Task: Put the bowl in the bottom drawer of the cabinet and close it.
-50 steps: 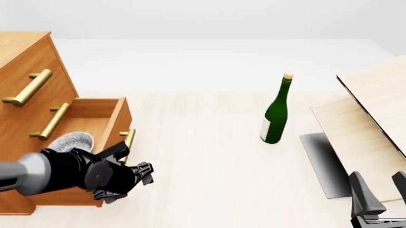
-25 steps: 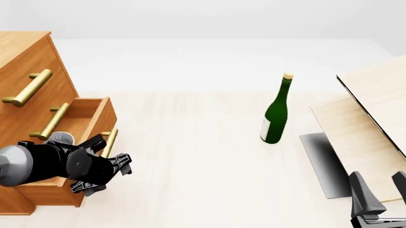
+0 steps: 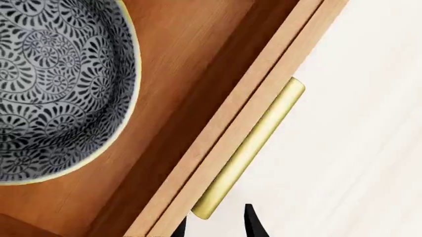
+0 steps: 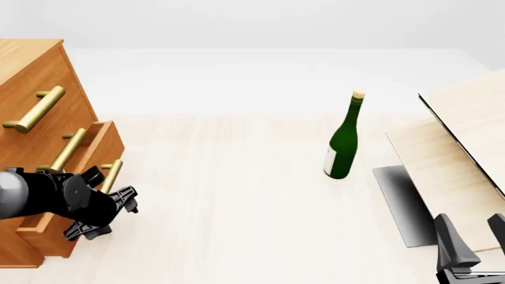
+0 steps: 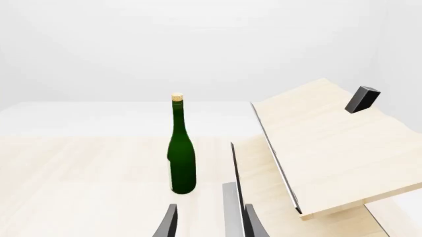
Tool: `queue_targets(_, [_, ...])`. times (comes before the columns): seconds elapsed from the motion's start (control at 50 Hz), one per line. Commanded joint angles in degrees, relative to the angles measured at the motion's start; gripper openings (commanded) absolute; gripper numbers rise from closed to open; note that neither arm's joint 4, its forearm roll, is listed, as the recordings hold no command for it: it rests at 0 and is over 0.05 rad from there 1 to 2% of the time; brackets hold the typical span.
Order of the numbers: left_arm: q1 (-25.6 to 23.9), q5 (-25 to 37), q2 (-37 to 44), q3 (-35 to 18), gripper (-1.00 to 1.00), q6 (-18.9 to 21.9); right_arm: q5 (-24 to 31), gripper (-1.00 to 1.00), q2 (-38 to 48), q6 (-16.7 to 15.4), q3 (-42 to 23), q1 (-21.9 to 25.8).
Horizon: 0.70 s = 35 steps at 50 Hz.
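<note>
The bowl (image 3: 59, 89), round with a dark swirl pattern inside, lies in the bottom drawer (image 3: 178, 74) in the left wrist view; my left arm hides it in the front view. The bottom drawer (image 4: 110, 148) sticks out a short way from the orange-brown cabinet (image 4: 39, 77). My left gripper (image 4: 106, 213) is open and sits against the drawer front, just below its brass handle (image 4: 110, 176). In the left wrist view the handle (image 3: 254, 148) ends close to the left gripper (image 3: 214, 229). My right gripper (image 4: 471, 228) stands open and holds nothing near the front right corner.
A green wine bottle (image 4: 343, 145) stands upright mid-table, right of centre. Pale wooden boards (image 4: 465, 148) lean at the right over a grey plate (image 4: 402, 201). A small black block (image 5: 362, 98) rests on the upper board. Two upper drawers are shut.
My left gripper has moved left against the drawer front, and the bottom drawer has slid far into the cabinet. The bowl no longer shows in the front view. The right arm has not moved.
</note>
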Motion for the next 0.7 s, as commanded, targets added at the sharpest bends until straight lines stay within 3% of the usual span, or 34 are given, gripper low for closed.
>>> queue_targets(0.02, [11.0,-6.4,6.2,0.6,1.00,2.0,0.0,1.00,0.0,0.0,0.0,0.0])
queue_targets(0.4, [16.1,-6.9,4.1,1.1,1.00,5.5,0.0,1.00,0.0,0.0,0.0,0.0])
queue_targets(0.48, [18.4,-7.1,2.8,1.2,1.00,9.0,0.0,1.00,0.0,0.0,0.0,0.0])
queue_targets(0.7, [22.0,-7.3,1.4,1.5,1.00,12.4,0.0,1.00,0.0,0.0,0.0,0.0])
